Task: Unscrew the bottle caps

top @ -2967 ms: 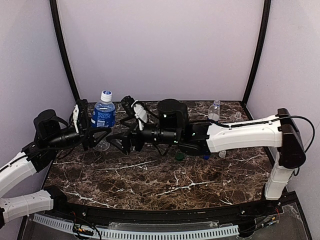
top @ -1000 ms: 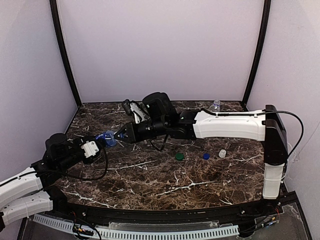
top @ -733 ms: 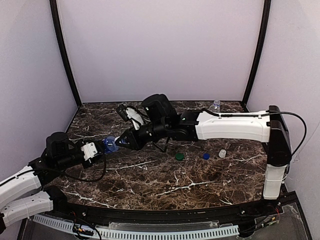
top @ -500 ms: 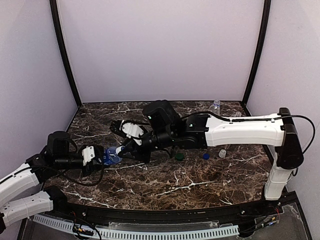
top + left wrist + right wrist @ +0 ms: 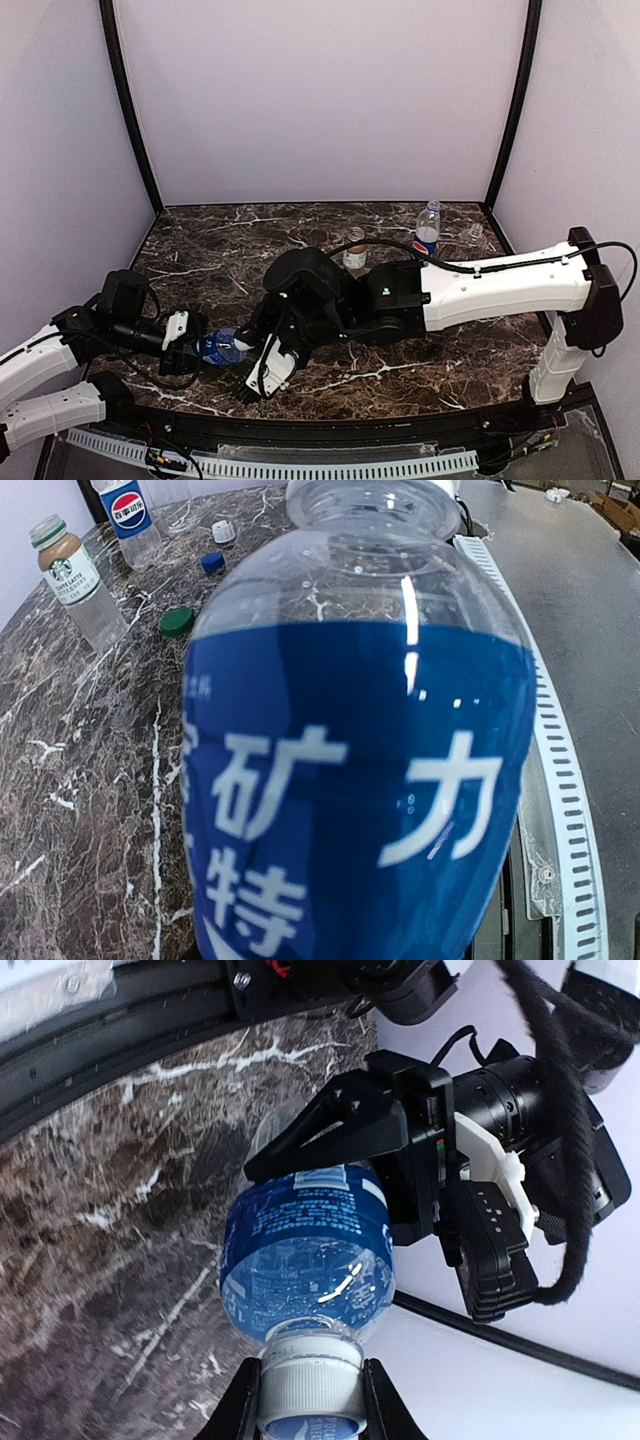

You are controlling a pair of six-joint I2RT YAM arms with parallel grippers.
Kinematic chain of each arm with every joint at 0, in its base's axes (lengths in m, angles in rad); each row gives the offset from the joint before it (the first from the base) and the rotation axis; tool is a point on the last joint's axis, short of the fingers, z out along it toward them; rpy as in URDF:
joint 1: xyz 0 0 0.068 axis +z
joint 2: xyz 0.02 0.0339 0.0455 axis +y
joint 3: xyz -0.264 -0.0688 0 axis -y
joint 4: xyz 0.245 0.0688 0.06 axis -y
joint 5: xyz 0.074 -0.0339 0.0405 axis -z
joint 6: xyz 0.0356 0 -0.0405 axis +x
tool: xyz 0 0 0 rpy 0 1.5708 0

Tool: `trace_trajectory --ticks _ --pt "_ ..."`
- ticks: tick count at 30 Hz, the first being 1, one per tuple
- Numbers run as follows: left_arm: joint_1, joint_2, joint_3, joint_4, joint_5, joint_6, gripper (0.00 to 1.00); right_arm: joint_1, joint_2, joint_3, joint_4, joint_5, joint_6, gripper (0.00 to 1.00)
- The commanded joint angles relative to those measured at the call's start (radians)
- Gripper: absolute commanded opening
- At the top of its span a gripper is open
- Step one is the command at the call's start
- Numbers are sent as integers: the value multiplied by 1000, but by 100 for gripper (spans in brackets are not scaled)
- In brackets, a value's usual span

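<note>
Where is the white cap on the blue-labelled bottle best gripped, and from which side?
Pinch the white cap across its round side wall, coming end-on along the neck: the blue-labelled bottle is held sideways, so its cap end points free.

Pale lilac walls (image 5: 320,100), black curved corner posts (image 5: 128,110), dark white-veined marble table (image 5: 440,375) under even light

Bottle (image 5: 305,1260) sideways in left claw (image 5: 195,348), its cap (image 5: 308,1382) in right claw (image 5: 308,1410)
</note>
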Motion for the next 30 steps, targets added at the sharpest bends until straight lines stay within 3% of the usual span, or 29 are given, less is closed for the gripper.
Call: trace_trajectory --ticks 1,9,10,11,14,20,26,30 --pt "-2 -21 0 209 220 -244 25 18 81 -16 22 179 -427 0" --pt "-2 -48 -50 346 156 -313 24 20 65 -43 165 169 -453 0" --pt "-1 -53 -57 346 134 -306 24 19 56 -63 209 169 -447 10" --pt "-2 -56 -60 349 122 -291 24 19 46 -82 257 167 -429 26" --pt "-2 -72 -86 380 19 -257 23 19 13 -108 333 169 -318 95" --pt "0 -82 -161 602 -243 -287 24 16 -60 -116 368 134 38 99" --pt "2 -83 -203 646 -322 -230 24 -23 -86 -47 349 107 690 99" --pt "25 -95 -228 682 -358 -197 24 -104 -72 26 269 -138 1185 99"
